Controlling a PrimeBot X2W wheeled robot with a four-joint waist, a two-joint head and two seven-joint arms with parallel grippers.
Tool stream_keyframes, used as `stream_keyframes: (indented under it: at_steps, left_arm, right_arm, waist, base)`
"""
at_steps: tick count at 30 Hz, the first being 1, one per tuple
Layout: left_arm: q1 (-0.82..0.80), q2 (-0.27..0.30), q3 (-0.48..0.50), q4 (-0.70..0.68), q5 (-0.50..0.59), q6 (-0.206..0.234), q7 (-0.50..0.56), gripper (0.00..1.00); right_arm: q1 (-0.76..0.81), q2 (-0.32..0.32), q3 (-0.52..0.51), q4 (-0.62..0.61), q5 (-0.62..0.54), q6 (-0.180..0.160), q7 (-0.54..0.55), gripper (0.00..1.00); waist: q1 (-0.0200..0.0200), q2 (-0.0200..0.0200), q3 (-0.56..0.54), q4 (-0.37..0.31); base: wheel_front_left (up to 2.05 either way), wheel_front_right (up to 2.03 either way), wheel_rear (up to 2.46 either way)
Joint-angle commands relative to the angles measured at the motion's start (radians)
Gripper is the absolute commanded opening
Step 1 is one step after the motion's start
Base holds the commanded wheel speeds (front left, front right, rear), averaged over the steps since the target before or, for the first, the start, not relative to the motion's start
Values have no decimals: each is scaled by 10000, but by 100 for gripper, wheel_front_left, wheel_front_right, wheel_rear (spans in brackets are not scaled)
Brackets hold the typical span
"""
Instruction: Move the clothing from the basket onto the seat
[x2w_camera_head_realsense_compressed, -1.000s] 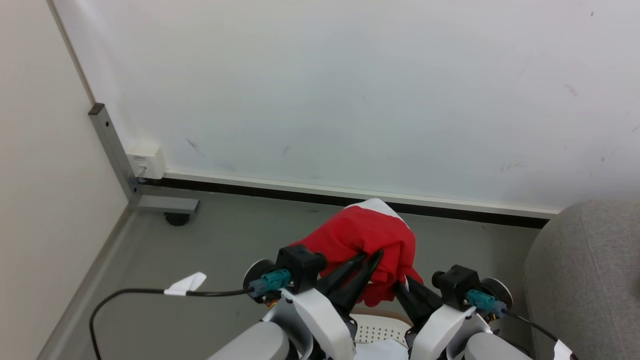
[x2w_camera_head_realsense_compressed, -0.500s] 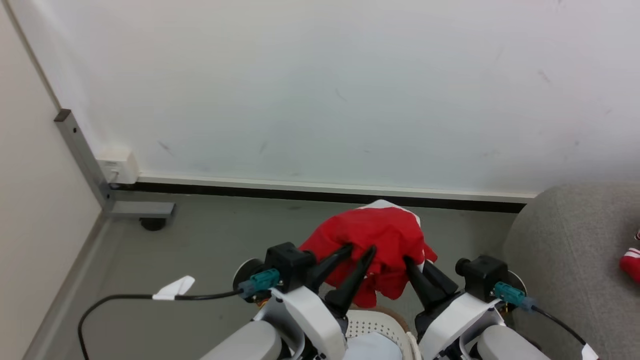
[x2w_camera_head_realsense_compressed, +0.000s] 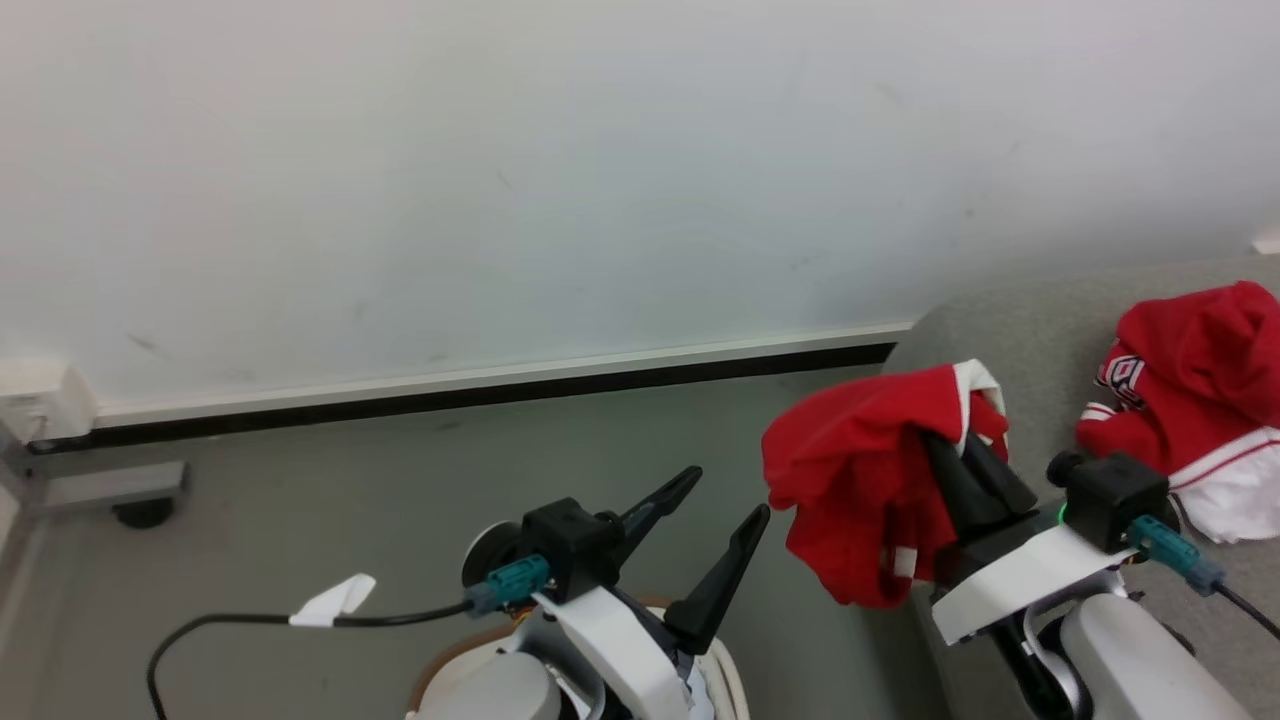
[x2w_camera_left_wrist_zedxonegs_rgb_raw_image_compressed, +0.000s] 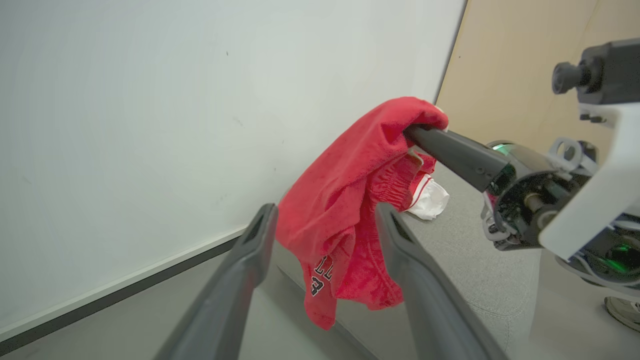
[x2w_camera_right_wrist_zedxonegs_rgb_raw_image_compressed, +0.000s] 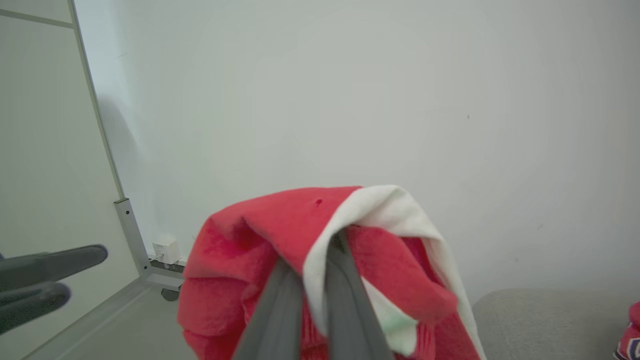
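Since a second ago the left gripper (x2w_camera_head_realsense_compressed: 728, 492) has let go of the red garment (x2w_camera_head_realsense_compressed: 850, 490). Its two dark fingers, then closed in the cloth, now stand spread wide and clear of it, above the grey floor (x2w_camera_head_realsense_compressed: 350, 500) to the left of the hanging fabric. The head camera has also swung to the right, so more of the seat (x2w_camera_head_realsense_compressed: 1030, 340) comes into the right side of the view.

The garment now hangs from the right gripper (x2w_camera_head_realsense_compressed: 945, 455) alone. Its fingers are pressed together on a fold near the white-trimmed edge, and red and white cloth drapes over their tips in the right wrist view. The fabric dangles in the air just beside the seat's rounded left end; whether it brushes the upholstery cannot be told. The left wrist view shows dark lettering near its lower hem.

A second garment (x2w_camera_head_realsense_compressed: 1190, 380), red with white stripes and a white panel, lies bunched on the seat farther right. A bit of the basket (x2w_camera_head_realsense_compressed: 730, 680) rim shows at the near edge, beneath the left arm. The pale wall (x2w_camera_head_realsense_compressed: 500, 200) stands at the far side.
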Motion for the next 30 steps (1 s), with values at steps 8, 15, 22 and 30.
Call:
stream_keyframes:
  at_steps: [8,15,22,30]
  left_arm:
    - [53,71,92,-104,361,-33,-367,100]
    - [120,74,103,181,752,-116,-494,100]
    - [225,-72,210,435,977,-276,-521,100]
    - [425,-265,467,461,1108,-453,-526,100]
  right_arm:
    - [536,-452,-1327,-952,-620,-22,-32,0]
    - [1151,-441,-1922,-1588,-884,-23,-32,0]
    - [1584,-264,-2179,-1884,-924,-23,-32,0]
    - [1437,-471,-2432,-1918,-994,-23,36,0]
  waist:
    - [0,0,351,-1862]
    - [0,0,522,-2799]
    - [0,0,647,-3238]
    - [0,0,787,-3260]
  base:
    - [0,0,0]
    - [0,0,0]
    - [0,0,0]
    - [0,0,0]
